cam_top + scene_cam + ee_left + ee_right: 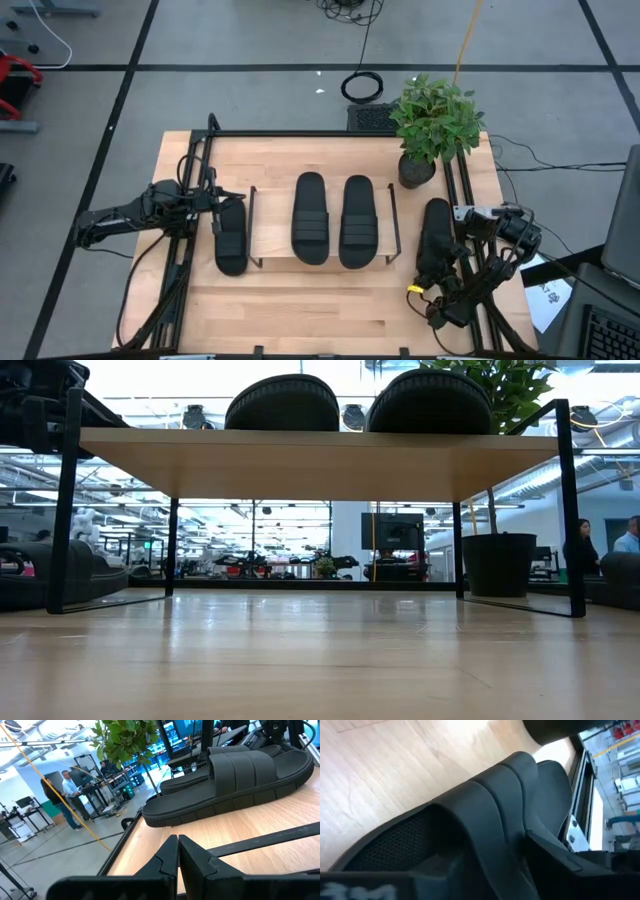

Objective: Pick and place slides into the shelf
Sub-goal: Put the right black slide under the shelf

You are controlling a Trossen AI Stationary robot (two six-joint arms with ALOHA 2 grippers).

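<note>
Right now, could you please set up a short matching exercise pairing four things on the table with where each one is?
Things:
1. pair of slides
2. left slide
3. right slide
4. potted plant

Places:
A. far right corner of the table
B. on the shelf top
C. on the table by the left gripper
D. on the table at the right gripper

Pairs: 1-B, 2-C, 3-D, 4-A

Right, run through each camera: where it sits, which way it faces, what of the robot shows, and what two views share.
High: overhead, looking straight down; both arms, shelf, four slides.
Low: at tabletop height, looking level under the shelf into the room; the left gripper shows at the upper left.
Left wrist: on the left arm, looking past its shut fingers at the slide.
Right wrist: on the right arm, close over the right-hand slide.
High and low share the two slides on the shelf.
</note>
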